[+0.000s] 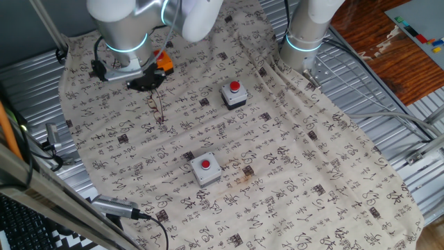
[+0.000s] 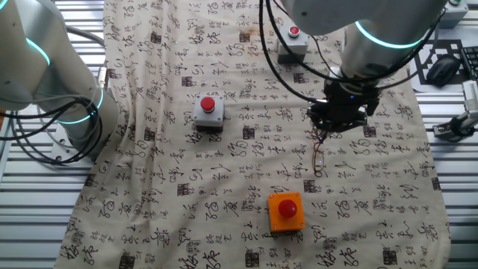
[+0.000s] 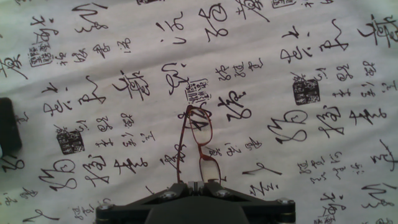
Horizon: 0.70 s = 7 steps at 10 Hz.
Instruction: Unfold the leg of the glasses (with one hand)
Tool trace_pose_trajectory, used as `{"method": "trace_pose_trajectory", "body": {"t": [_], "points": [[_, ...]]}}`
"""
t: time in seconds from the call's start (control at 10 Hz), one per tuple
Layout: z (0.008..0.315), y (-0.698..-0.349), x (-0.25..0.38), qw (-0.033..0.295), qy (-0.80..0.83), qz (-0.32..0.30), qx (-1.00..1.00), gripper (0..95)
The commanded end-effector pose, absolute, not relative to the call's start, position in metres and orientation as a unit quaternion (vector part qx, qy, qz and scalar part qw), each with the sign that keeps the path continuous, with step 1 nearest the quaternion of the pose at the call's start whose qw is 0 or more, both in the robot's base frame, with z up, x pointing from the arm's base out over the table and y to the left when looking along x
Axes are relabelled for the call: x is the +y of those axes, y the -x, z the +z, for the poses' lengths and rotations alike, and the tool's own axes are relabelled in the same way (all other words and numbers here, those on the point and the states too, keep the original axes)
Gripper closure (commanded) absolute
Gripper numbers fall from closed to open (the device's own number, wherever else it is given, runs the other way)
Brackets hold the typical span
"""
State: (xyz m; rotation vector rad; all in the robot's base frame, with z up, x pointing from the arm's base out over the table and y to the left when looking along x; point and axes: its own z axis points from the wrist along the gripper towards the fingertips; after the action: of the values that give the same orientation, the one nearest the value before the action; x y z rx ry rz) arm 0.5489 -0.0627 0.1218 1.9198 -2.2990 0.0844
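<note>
The glasses [image 3: 199,140] hang from the hand above the cloth [image 1: 291,160] that covers the table, at its side near the orange box [image 2: 286,211], and the hand [image 3: 196,185] is right at their near end. In the hand view the fingertips sit pressed together at the bottom of the picture, just where the frame's near lens and a thin leg run in under them, so the hand looks closed on the glasses, or on one leg of them; the contact itself is hidden by the fingers, so which part is pinched I cannot tell. A dark line runs along the left of the two lenses, from the far end back toward the fingers; I take it for a leg, lying close to the frame and only slightly spread from it. In both fixed views the glasses [image 1: 157,105] show as a thin reddish loop just below the hand [image 2: 328,133], too small to read further. By my judgement the grasp is made, and the unfolding proper is at most begun: the leg has yet to be swung well out from the frame.
</note>
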Motion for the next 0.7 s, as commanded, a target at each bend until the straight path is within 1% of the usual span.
{"method": "trace_pose_trajectory", "body": {"t": [0.1, 0.6, 0.7], "points": [[0.1206, -0.5516, -0.0622, 0.086, -0.644, 0.033, -0.76, 95.0], [0.1243, -0.5542, -0.0601, 0.085, -0.642, 0.028, -0.762, 95.0], [0.125, -0.5539, -0.0598, 0.077, -0.635, 0.021, -0.768, 95.0]]}}
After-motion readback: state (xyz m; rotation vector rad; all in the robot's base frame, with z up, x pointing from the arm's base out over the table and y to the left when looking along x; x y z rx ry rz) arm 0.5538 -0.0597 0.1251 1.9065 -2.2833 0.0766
